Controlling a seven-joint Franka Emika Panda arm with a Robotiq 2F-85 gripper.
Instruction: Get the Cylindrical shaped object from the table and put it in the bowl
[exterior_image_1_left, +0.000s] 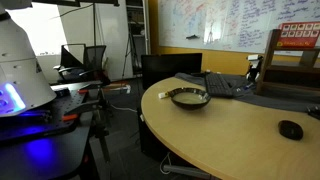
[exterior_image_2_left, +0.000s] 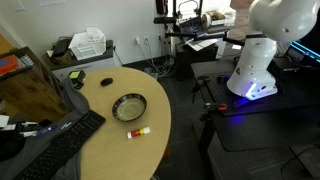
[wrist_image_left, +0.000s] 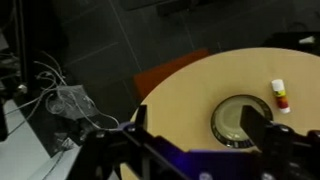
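The cylindrical object (exterior_image_2_left: 139, 131) is a small white stick with a red and yellow label. It lies flat on the light wood table (exterior_image_2_left: 120, 150), just beside the bowl (exterior_image_2_left: 129, 107). The wrist view shows the stick (wrist_image_left: 280, 94) next to the bowl (wrist_image_left: 238, 120) on the table (wrist_image_left: 190, 85). The bowl (exterior_image_1_left: 188, 97) is shallow, dark outside and pale inside, and looks empty. My gripper (wrist_image_left: 197, 125) is open and empty, high above the table's rounded edge, one finger overlapping the bowl in the picture. The gripper does not show in the first exterior view.
A black keyboard (exterior_image_2_left: 60, 145) and a black mouse (exterior_image_2_left: 105, 81) lie on the table. The robot's white base (exterior_image_2_left: 262, 55) stands on a dark desk beside it. An orange-brown chair seat (wrist_image_left: 165, 75) and loose cables (wrist_image_left: 70, 100) are on the floor below.
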